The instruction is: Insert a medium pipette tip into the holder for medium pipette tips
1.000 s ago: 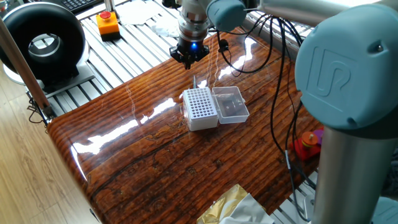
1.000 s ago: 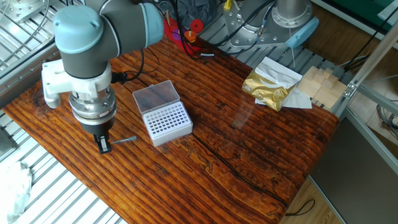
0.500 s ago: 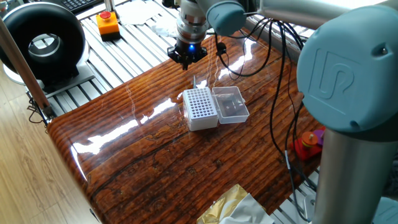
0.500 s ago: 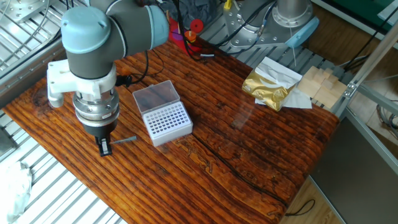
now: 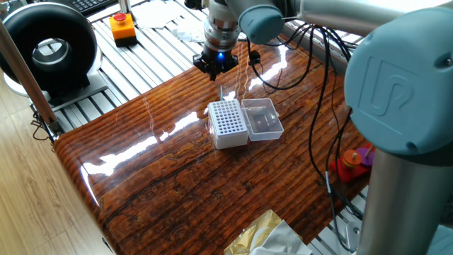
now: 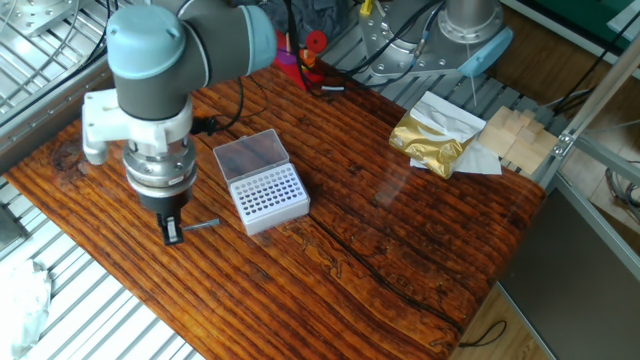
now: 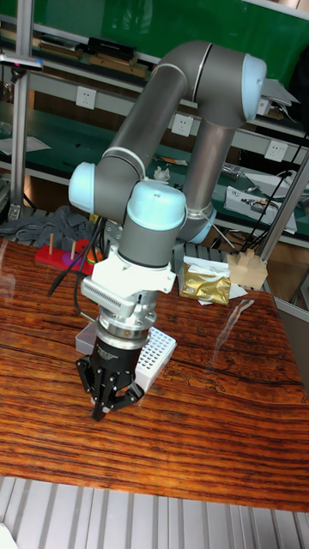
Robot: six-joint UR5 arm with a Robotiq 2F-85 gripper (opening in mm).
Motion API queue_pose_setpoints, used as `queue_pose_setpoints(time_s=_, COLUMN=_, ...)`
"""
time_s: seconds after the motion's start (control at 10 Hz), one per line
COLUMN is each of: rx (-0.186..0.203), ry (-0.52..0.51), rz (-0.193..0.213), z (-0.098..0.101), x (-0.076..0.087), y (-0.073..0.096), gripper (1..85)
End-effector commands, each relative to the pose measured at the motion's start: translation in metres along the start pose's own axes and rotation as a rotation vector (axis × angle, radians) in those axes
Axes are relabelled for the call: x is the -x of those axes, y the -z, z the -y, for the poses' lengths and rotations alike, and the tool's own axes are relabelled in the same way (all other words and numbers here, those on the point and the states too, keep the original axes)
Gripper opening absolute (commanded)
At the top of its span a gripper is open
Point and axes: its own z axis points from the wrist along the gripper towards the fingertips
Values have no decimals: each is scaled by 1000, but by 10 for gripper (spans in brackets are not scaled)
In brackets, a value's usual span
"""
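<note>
gripper [image 6: 172, 232] now slightly further right in the other fixed view, nearer the medium pipette tip [image 6: 203, 225], perhaps a touch lower, arm shifted with it

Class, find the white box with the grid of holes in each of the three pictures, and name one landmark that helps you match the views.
One fixed view: the white box sits at table centre, clear lid open to its right.
The other fixed view: left of centre, lid behind it, right of the tool.
Tall fixed view: lower left of centre, partly hidden behind the tool.
Shared landmark: the crumpled gold foil, seen in all three.
</note>
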Motion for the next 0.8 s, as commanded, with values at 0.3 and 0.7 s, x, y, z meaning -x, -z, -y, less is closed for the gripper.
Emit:
queue_pose_setpoints(time_s=0.3, rx=14, ry=-15, rz=17, z=8, x=-19, y=-4, gripper=120)
queue_pose_setpoints(time_s=0.7, rx=21, ry=-3, rz=55, z=6, x=-24, y=0, gripper=123)
